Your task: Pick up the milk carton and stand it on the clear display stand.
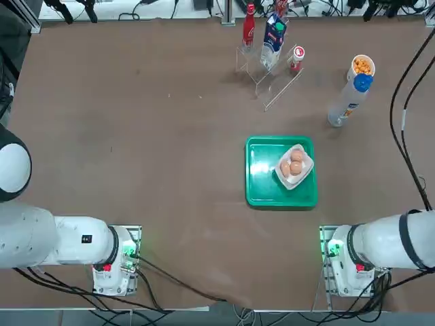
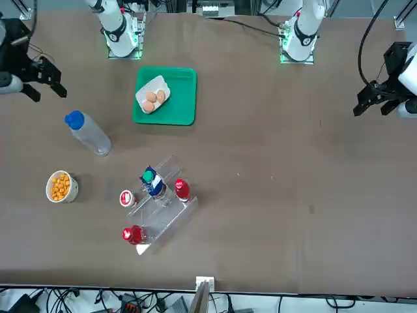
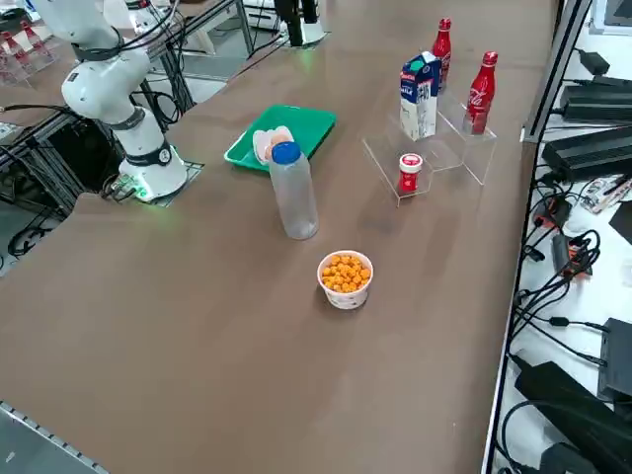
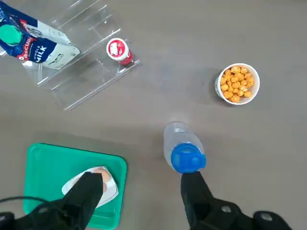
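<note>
The milk carton [image 1: 273, 37] [image 2: 153, 181] [image 3: 420, 96] [image 4: 33, 43], dark blue and white with a green cap, stands upright on a tier of the clear display stand [image 1: 274, 87] [image 2: 166, 218] [image 3: 439, 153] [image 4: 84, 79] at the far side of the table. My right gripper [image 4: 141, 189] [image 2: 44, 88] is open and holds nothing. It hangs high above the table, over the stretch between the green tray and the blue-capped bottle, well away from the carton. The top view does not show it, but the right side view does.
A green tray [image 1: 262, 190] carries a white dish of eggs [image 1: 294, 165]. A tall clear bottle with a blue cap [image 1: 350, 100] and a cup of orange snacks [image 1: 362, 66] stand right of the stand. Two red bottles [image 3: 481, 91] and a small red-lidded jar [image 3: 410, 173] sit on the stand.
</note>
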Robot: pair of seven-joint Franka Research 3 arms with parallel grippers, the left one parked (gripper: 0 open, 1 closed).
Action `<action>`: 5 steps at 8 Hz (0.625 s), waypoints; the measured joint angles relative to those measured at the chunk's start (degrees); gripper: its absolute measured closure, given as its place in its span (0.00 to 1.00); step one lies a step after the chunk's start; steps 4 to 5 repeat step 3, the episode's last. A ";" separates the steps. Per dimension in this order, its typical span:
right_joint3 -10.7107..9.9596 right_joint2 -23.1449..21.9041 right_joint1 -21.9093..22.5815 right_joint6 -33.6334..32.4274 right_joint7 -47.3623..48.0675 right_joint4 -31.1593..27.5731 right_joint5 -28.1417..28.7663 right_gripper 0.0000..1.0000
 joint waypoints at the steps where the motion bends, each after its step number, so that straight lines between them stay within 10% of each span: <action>1: 0.79 0.22 -0.16 0.26 0.06 -0.01 -0.20 0.00; 5: 2.42 0.30 -1.96 0.43 0.06 0.01 -0.20 0.00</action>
